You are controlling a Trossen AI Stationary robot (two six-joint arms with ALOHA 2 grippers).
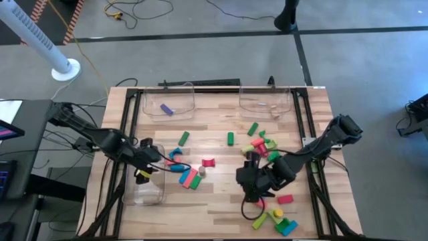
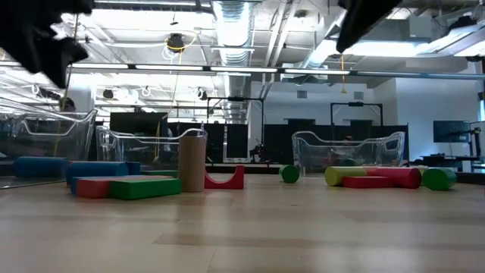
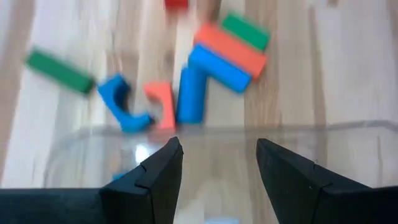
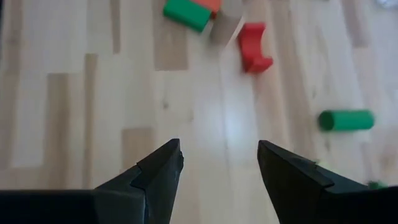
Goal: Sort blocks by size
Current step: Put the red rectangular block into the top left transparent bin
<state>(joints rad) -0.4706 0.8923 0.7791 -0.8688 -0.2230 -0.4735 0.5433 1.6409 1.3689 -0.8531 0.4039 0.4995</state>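
Closest to the lens in the left wrist view are the left gripper (image 3: 219, 163)'s two dark fingers, spread apart with nothing between them, hanging over the clear bin (image 1: 148, 187) at the table's left edge. Just past that bin's wall sits a messy bunch of blocks (image 3: 205, 68): a blue arch (image 3: 122, 106), an orange arch (image 3: 161, 102), a blue bar (image 3: 193, 90), an orange-red bar (image 3: 230, 48) and a green bar (image 3: 246, 30) leaning on each other, plus a lone green bar (image 3: 60, 70) off to one side. The right gripper (image 4: 219, 158) is also wide open and empty, hovering over bare wood near the middle of the table (image 1: 221, 201), with a red arch (image 4: 255, 47) and a green cylinder (image 4: 346, 119) lying well ahead of it. From above, a second bunch of blocks sits toward the right edge, and a few more, yellow, green and blue, are near the front right corner (image 1: 277, 219). A purple block (image 1: 166, 109) is inside the back-left bin (image 1: 167, 100), and a wood-coloured piece (image 1: 273, 107) is in the back-right bin (image 1: 266, 100). The right arm covers part of the right-hand pile, so I can't count what's under it. In the low view a plain wooden cylinder (image 2: 192, 161) stands upright and partly hides the red arch behind it.
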